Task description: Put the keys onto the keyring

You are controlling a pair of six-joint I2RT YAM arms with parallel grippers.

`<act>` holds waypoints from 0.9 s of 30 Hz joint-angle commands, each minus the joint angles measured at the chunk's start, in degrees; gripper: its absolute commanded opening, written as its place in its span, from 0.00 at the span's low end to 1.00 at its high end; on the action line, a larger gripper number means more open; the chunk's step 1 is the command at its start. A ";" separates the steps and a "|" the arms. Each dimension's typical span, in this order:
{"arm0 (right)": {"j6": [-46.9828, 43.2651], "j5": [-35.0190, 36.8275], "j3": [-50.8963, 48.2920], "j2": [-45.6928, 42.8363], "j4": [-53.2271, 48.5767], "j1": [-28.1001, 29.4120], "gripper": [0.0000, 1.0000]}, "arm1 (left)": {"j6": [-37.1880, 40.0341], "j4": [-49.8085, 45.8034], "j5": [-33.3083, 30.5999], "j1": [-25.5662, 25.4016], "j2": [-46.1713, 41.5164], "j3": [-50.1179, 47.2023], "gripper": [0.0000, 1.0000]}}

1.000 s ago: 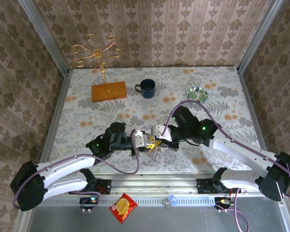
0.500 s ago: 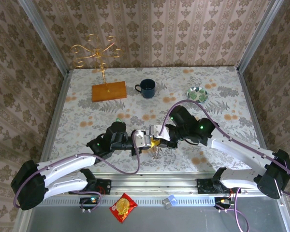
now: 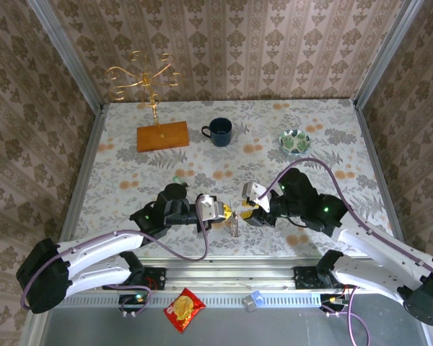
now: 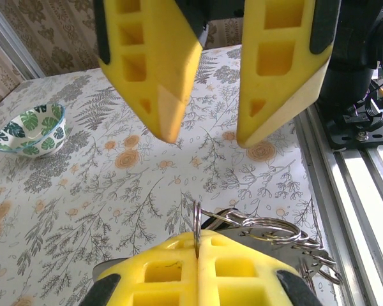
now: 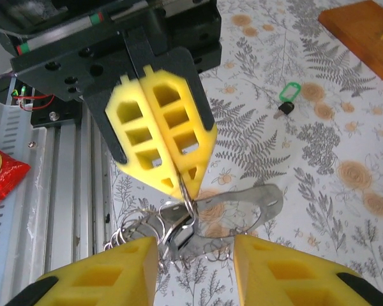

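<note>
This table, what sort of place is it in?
Likely a robot test booth dressed as a home: wallpapered walls in metal framing, a floral table, a mug, two bolted arms.

Right gripper: its yellow jaws now stand parted, off the small metal keyring; it has drawn back toward the table's right edge.
Left gripper: its yellow jaws have closed fully and now pinch the ring alone.
Gap between grippers: wider than before.
</note>
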 commanded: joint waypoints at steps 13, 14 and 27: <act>6.72 -2.98 -2.73 3.13 7.09 0.17 0.37 | -2.23 5.81 1.58 -0.27 -0.87 -0.91 0.00; 6.85 -3.18 -2.98 3.55 7.46 0.19 0.37 | -2.24 5.83 1.55 -0.21 -0.87 -0.97 0.00; 6.48 -1.55 -4.62 5.50 9.75 0.65 0.35 | -3.02 7.16 1.44 -0.34 -0.68 -1.49 0.00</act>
